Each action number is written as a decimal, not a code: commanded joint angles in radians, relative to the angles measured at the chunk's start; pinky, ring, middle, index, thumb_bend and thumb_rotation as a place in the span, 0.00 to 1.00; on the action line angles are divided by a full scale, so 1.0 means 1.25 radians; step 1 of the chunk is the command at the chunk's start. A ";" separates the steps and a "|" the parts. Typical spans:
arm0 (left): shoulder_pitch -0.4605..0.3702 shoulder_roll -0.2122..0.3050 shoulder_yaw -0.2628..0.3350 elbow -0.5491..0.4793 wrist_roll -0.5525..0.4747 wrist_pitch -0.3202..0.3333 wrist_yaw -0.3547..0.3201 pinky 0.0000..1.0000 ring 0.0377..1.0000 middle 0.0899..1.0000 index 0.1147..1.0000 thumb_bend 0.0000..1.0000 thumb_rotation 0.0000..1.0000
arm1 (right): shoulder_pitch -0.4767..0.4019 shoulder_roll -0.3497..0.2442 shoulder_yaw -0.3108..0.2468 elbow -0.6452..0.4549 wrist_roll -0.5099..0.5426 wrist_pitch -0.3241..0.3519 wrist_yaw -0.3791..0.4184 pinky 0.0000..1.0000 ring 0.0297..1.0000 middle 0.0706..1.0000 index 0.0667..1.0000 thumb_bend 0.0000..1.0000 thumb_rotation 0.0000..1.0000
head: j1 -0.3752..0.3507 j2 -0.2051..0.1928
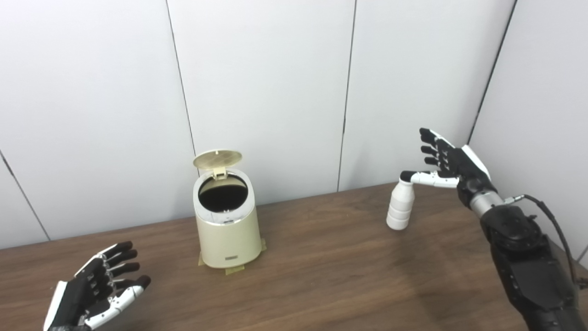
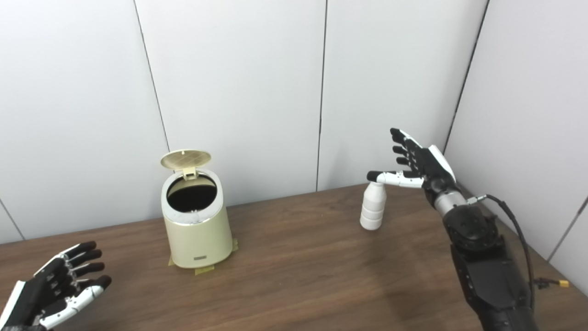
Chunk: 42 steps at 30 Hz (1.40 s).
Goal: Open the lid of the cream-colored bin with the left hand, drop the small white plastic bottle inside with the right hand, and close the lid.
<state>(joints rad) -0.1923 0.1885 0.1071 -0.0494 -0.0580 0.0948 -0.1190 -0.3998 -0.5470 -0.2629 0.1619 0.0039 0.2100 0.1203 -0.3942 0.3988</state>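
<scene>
Across the lower half of the frame runs one dark wooden table [image 1: 321, 266], backed by pale wall panels [image 1: 262, 82] that fill the upper half. Two black robot arms rise from the bottom edge, one at each side. Left of centre on the table stands one cream bin [image 1: 226, 230], upright, with strips of tape [image 1: 235, 270] showing under its base. Its single round lid [image 1: 217, 158] is tipped up and back on its hinge, leaving the dark mouth uncovered. One small white bottle [image 1: 400, 205] stands upright on the table at centre right, well apart from the bin.

At the right of the frame, the right hand [image 1: 452, 163] is spread wide and grips nothing; its fingers [image 1: 429, 138] point up and leftward, while the thumb [image 1: 422, 177] reaches out over the bottle's cap, and contact cannot be judged. At lower left, the left hand [image 1: 98, 287] sits low over the table, palm facing inward, fingers apart and loosely curled, holding nothing.
</scene>
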 commanded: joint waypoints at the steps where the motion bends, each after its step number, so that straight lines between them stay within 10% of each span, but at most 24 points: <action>1: -0.034 0.012 0.000 -0.032 0.000 -0.016 0.004 0.56 0.68 0.73 0.74 0.60 0.00 | -0.024 -0.011 -0.008 -0.011 0.016 -0.007 -0.002 0.91 0.94 0.97 0.99 0.92 0.24 | -0.002 0.001; 17: -0.034 0.015 0.002 -0.050 -0.011 0.008 0.000 0.60 0.71 0.74 0.75 0.57 0.00 | -0.011 0.037 -0.004 0.128 0.023 -0.085 -0.023 0.97 0.96 0.98 0.99 0.83 0.17 | -0.010 0.005; 34: -0.030 0.014 -0.006 -0.073 -0.002 0.037 -0.001 0.57 0.69 0.73 0.76 0.58 0.00 | -0.045 0.074 0.015 0.252 -0.012 -0.159 -0.118 0.84 0.87 0.89 0.89 0.85 0.15 | -0.005 0.019; 42: -0.030 0.009 -0.003 -0.080 -0.020 0.053 -0.008 0.59 0.70 0.74 0.77 0.57 0.00 | -0.059 0.101 0.009 0.260 -0.001 -0.175 -0.165 0.62 0.76 0.82 0.82 0.80 0.02 | -0.005 0.022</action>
<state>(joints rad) -0.1922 0.1911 0.1012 -0.1102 -0.0676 0.1772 -0.1278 -0.4186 -0.3956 -0.2394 0.4962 -0.0049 0.0409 -0.0753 -0.4004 0.4249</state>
